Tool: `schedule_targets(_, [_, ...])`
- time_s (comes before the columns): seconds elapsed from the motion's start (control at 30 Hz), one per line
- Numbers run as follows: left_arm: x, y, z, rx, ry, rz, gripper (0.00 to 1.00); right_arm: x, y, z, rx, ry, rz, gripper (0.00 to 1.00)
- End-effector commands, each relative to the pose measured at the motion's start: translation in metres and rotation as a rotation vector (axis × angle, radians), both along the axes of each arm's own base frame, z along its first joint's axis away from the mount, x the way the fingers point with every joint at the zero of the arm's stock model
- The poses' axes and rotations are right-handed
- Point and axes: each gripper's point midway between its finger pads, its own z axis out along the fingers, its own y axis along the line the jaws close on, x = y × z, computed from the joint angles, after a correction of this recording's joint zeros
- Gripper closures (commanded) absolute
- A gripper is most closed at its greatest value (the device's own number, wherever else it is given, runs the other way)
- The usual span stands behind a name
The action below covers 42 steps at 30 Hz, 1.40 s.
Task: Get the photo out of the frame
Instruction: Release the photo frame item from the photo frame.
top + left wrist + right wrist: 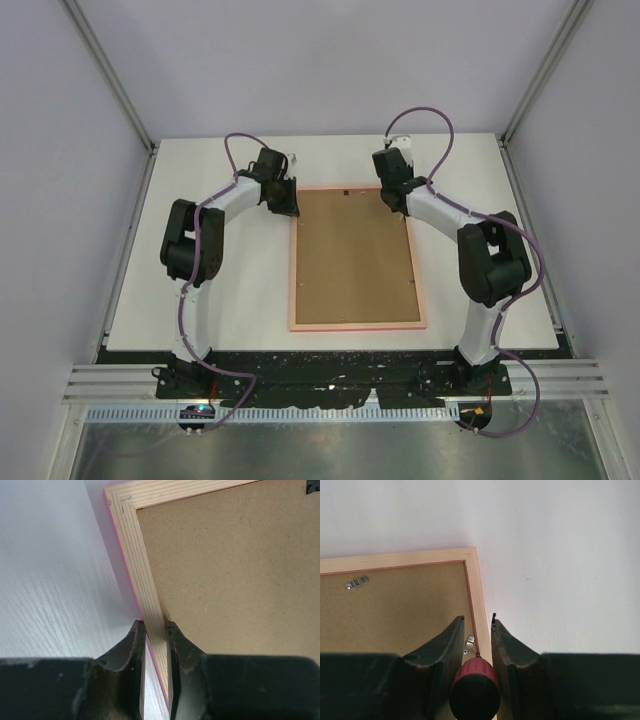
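The pink frame (293, 280) lies face down on the white table, with the brown backing board (355, 255) in it. The photo is hidden under the board. My left gripper (290, 205) is at the frame's far-left corner. In the left wrist view it (155, 625) is shut across the frame's pale wooden left rail (142, 555). My right gripper (392, 200) is at the far-right corner. It (478, 619) is shut on a red-handled screwdriver (475, 685) whose tip sits by a small metal clip (469, 644) beside the right rail (480, 590).
A second metal clip (356, 583) sits on the backing board (395, 615) near the far rail. White table (210, 290) lies on both sides of the frame. Grey walls enclose the table at the left, back and right.
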Motion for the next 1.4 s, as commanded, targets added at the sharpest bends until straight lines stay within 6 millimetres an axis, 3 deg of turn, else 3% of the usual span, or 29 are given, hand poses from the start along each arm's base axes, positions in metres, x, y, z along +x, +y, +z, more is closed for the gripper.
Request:
schedule_targets(0.0, [-0.001,-0.008,0.009,-0.025,-0.029,-0.059,1.00,0.021,0.003,0.017,0.009,-0.087,-0.016,0.92])
schedule_targets(0.57, [0.000,-0.009,0.010,-0.028,-0.031,-0.062,1.00,0.040,0.008,0.037,-0.025,-0.174,0.000,0.92])
schedule_targets(1.1, [-0.001,-0.010,0.010,-0.032,-0.030,-0.065,1.00,0.042,0.032,0.021,0.076,-0.117,0.060,0.92])
schedule_targets(1.37, [-0.001,-0.009,0.009,-0.029,-0.030,-0.065,1.00,0.037,0.017,0.058,0.036,-0.189,0.019,0.92])
